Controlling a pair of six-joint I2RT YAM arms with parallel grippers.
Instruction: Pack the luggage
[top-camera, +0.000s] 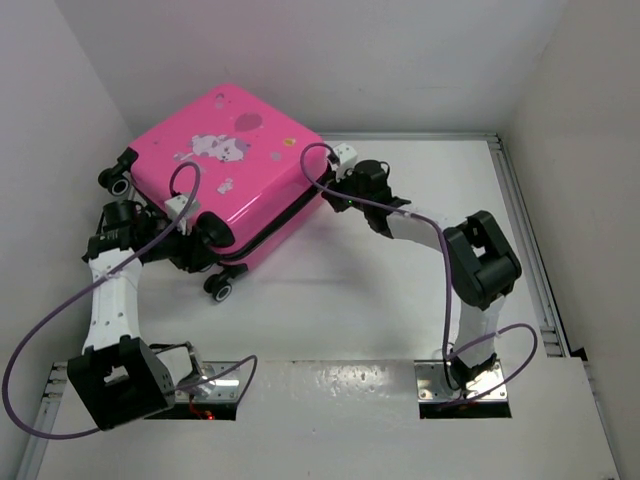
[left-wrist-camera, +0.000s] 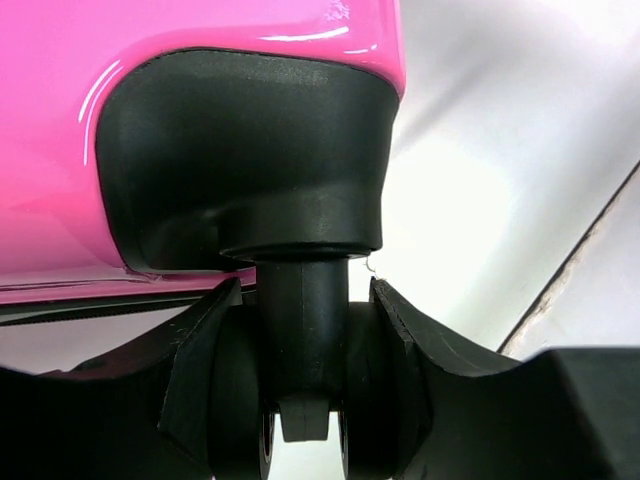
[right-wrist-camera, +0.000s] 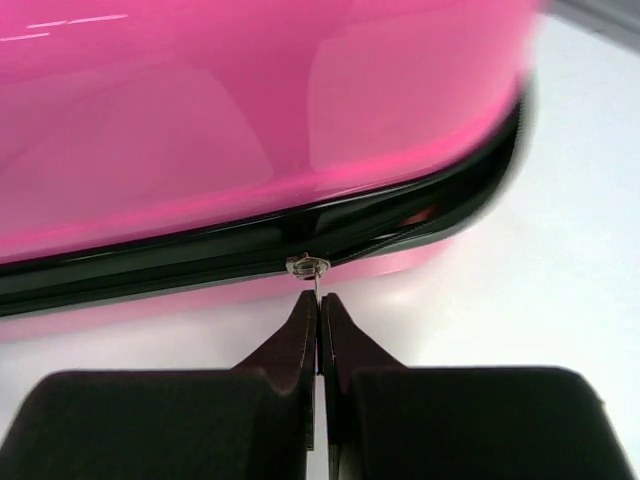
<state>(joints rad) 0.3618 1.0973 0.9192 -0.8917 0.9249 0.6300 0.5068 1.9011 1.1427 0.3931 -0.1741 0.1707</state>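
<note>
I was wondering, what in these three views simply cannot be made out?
- Contents of the luggage: every view, closed shell.
- Caster underside: left wrist, clamped in left gripper.
- Zipper pull: right wrist, mostly pinched inside right gripper.
- Right end of zipper trim: right wrist, blurred.

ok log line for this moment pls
luggage lying flat | left gripper clamped on wheel | right gripper pinching zipper pull
</note>
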